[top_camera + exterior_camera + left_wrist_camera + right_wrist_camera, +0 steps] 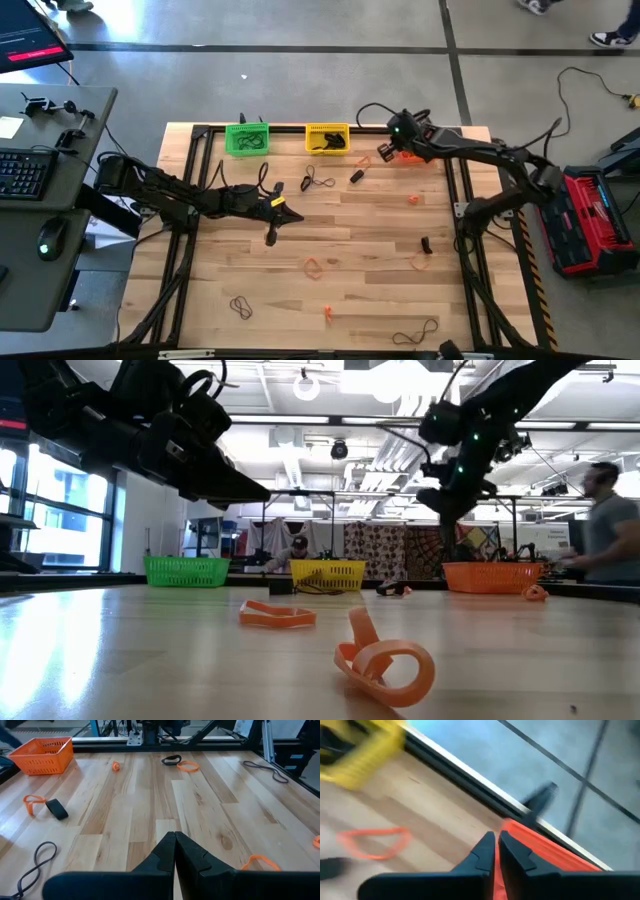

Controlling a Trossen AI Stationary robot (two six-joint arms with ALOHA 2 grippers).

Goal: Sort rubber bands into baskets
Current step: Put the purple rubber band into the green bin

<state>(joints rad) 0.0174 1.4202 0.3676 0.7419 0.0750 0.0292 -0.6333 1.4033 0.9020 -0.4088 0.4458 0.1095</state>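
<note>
Right, I've got the right gripper (383,152) hanging over the orange basket (408,155) at the table's far edge, fingers pressed together, holding nothing; the left gripper (270,237) sits mid-table, also closed; rubber bands (312,267) lie scattered across the wood; green basket (247,138) and yellow basket (327,138) sit alongside.

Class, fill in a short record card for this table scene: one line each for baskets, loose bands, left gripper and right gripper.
baskets: green basket, yellow basket and orange basket in a row along the far edge
loose bands: orange rubber bands and black rubber bands scattered over the wooden table
left gripper: shut, empty, over mid-table
right gripper: shut, above the orange basket
</note>
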